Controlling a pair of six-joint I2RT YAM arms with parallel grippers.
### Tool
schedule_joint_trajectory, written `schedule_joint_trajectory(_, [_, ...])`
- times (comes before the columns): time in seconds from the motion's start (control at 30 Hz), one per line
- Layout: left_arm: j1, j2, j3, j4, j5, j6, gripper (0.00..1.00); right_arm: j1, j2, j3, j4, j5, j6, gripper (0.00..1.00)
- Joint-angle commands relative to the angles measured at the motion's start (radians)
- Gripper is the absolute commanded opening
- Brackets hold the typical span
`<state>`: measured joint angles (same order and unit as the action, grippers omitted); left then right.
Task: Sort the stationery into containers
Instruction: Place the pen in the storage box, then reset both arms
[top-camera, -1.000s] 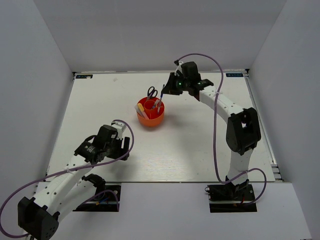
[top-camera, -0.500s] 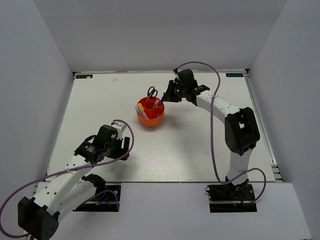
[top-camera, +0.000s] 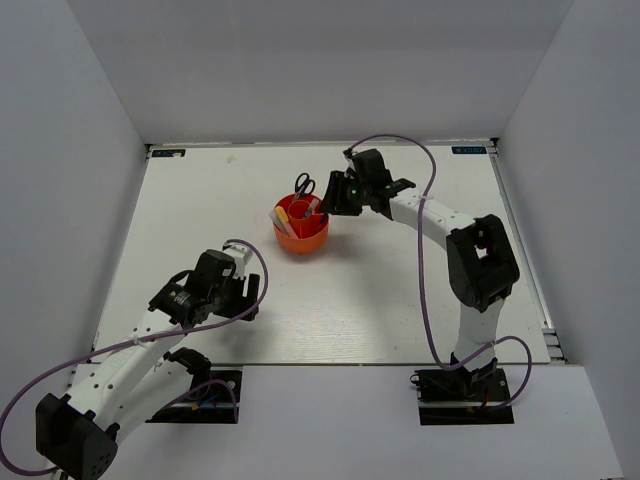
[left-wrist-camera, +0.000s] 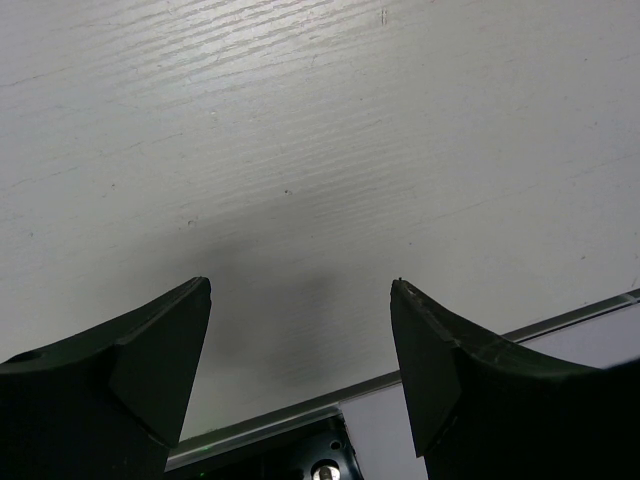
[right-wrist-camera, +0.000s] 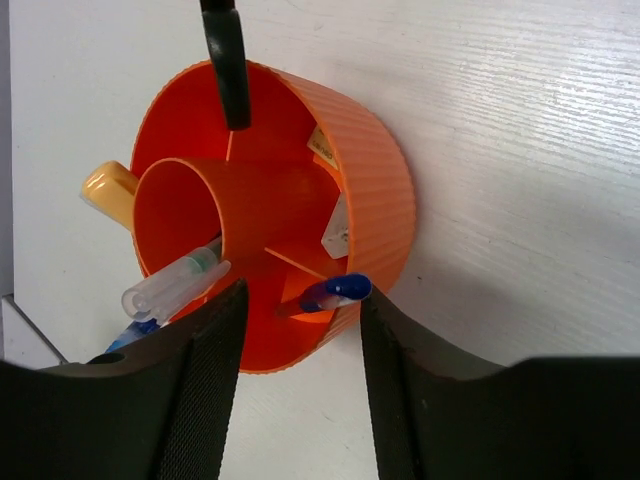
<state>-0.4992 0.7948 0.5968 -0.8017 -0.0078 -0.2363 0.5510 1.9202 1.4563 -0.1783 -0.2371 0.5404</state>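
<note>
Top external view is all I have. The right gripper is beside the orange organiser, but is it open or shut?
Observer: Open. In the right wrist view the right gripper is spread at the rim of the organiser. A blue-tipped pen leans in an outer compartment between its fingers.
Operator: Is the left gripper holding anything?
Observer: No. The left wrist view shows the left gripper open over bare table, with nothing between its fingers.
</note>
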Motion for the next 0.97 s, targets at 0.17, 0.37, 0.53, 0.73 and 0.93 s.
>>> schedule_joint_trajectory(0.17, [0.005,-0.014,0.001,0.004,-0.003,0.005,0.82,0.001,-0.13,-0.02,-0.016,0.038,-0.071,0.55])
schedule_joint_trajectory(0.37, [0.004,-0.02,-0.002,0.009,0.0,0.008,0.45,-0.01,-0.266,-0.062,-0.119,0.088,-0.281,0.84])
schedule_joint_trajectory(0.53, [0.005,-0.048,-0.006,0.015,-0.024,-0.001,0.0,-0.046,-0.404,-0.154,-0.237,0.226,-0.462,0.9])
schedule_joint_trajectory(0.73, [0.004,-0.069,-0.011,0.012,-0.069,-0.014,0.98,-0.046,-0.6,-0.305,-0.322,0.406,-0.583,0.9])
schedule_joint_trajectory(0.93, [0.002,-0.068,-0.011,0.009,-0.106,-0.021,1.0,-0.051,-0.886,-0.531,-0.247,0.524,-0.658,0.9])
